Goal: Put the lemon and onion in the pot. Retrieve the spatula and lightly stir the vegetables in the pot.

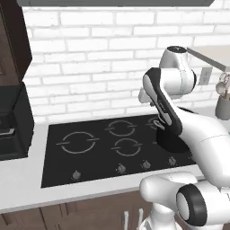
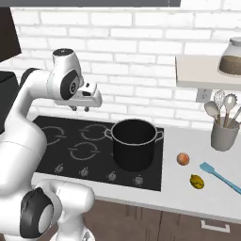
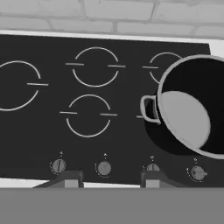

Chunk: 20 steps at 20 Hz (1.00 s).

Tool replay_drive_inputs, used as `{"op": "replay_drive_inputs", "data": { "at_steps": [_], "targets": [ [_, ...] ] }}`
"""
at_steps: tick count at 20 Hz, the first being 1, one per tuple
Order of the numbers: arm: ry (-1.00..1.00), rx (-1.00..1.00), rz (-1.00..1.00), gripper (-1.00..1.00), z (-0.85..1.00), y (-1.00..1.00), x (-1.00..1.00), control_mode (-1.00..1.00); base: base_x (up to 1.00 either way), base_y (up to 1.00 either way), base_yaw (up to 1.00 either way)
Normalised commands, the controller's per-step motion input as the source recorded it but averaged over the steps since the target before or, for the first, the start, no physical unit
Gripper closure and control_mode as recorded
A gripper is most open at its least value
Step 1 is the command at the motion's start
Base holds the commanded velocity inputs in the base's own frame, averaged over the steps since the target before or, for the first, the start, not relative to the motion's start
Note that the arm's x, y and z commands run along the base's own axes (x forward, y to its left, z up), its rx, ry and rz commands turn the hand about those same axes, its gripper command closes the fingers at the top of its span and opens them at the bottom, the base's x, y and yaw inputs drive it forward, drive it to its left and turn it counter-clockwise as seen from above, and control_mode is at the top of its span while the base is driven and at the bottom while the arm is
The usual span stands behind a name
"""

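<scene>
The black pot [image 2: 134,153] stands on the right part of the cooktop, and its inside [image 3: 210,74] looks bare. To its right on the counter lie the round orange onion [image 2: 183,159], the yellow lemon [image 2: 197,181] and the light-blue spatula [image 2: 219,175]. My gripper [image 2: 80,108] hangs high over the cooktop, left of the pot, pointing down. It is open, with nothing between its tips [image 3: 109,178]. In the left base view my own arm covers most of the pot [image 1: 170,143].
The black cooktop [image 2: 70,136] has several burner rings and a row of knobs [image 3: 104,168] along its front. A grey utensil cup [image 2: 224,135] with spoons and a whisk stands at the back right under a shelf [image 2: 202,75] that carries a jar. A dark appliance [image 1: 11,121] is at the far left.
</scene>
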Motion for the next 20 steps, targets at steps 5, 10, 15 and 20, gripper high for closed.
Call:
{"op": "replay_drive_inputs", "data": {
  "at_steps": [5, 10, 15, 20],
  "targets": [
    [-0.01, 0.00, 0.00, -1.00, 0.00, 0.00, 0.00, 1.00, -0.04, -0.19, 0.00],
    [0.00, 0.00, 0.00, -1.00, 0.00, 0.00, 0.00, 1.00, -0.01, -0.75, -0.01],
    [0.00, 0.00, 0.00, -1.00, 0.00, 0.00, 0.00, 1.00, 0.00, -0.86, 0.00],
    [0.00, 0.00, 0.00, -1.00, 0.00, 0.00, 0.00, 1.00, 0.04, -0.71, 0.00]
  ]
}}
